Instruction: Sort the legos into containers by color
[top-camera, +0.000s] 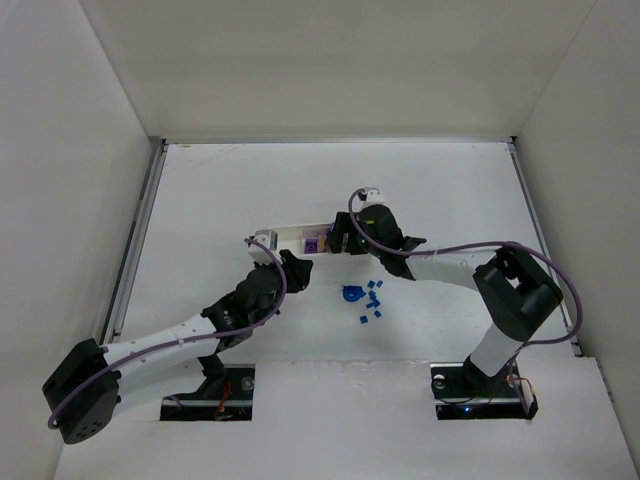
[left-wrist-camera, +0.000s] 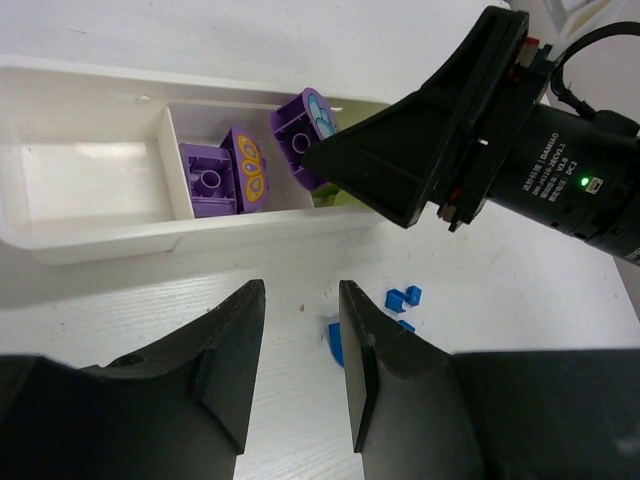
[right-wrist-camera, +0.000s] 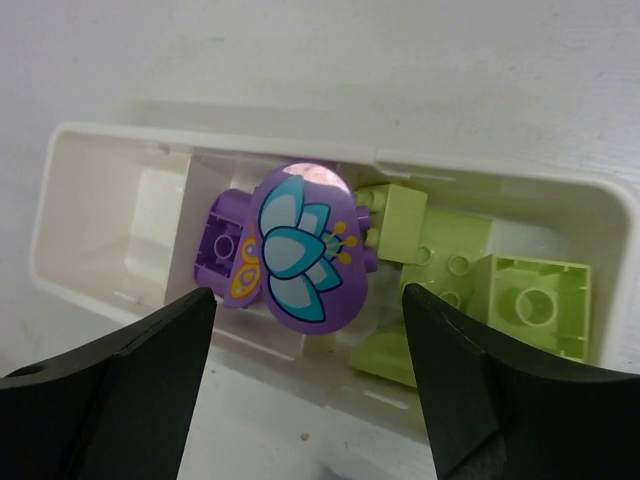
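Note:
The white three-compartment tray lies at mid-table. In the right wrist view its middle compartment holds a purple oval piece with a flower print, standing on edge, and a purple brick. The right compartment holds lime-yellow bricks, and the left compartment is empty. My right gripper is open just above the oval piece and grips nothing. Several small blue bricks lie loose on the table near the tray. My left gripper is open and empty over the table, beside a blue piece.
White walls enclose the table on three sides. The right arm's wrist hangs over the tray's right end in the left wrist view. Two small blue bricks lie just right of my left fingers.

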